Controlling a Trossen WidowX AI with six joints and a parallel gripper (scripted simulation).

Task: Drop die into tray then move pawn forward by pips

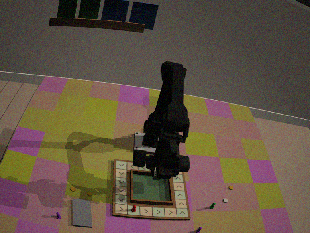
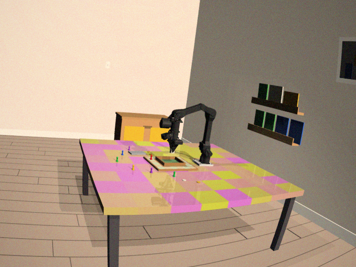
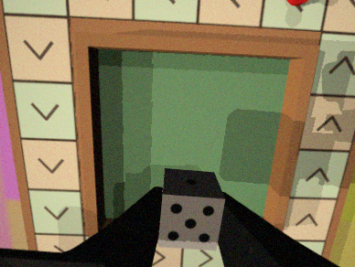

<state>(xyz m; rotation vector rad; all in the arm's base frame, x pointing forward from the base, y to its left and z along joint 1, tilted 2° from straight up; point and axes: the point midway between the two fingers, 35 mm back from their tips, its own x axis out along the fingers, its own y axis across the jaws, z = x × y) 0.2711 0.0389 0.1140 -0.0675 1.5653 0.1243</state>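
My gripper (image 3: 188, 197) (image 2: 172, 151) is shut on the die (image 3: 191, 221), which shows five pips on the face toward the wrist camera and one pip on a darker face. The gripper holds it in the air above the back part of the dice tray (image 3: 197, 38) (image 1: 151, 201). The tray has a green floor (image 1: 150, 188) and brown walls. The board (image 1: 113, 185) (image 2: 164, 170) has a ring of squares with arrows around the tray. The red pawn (image 1: 134, 208) (image 2: 151, 157) (image 3: 298, 2) stands on the second square from the left in the front row.
A grey slab (image 1: 81, 213) (image 2: 137, 152) lies left of the board. A purple pawn (image 1: 58, 215) stands to the left of it. A green pawn (image 1: 212, 205) and another purple pawn (image 1: 198, 229) stand to the right. Small discs (image 1: 72, 188) (image 1: 230, 187) lie on both sides. The arm's base plate (image 1: 139, 143) is behind the board.
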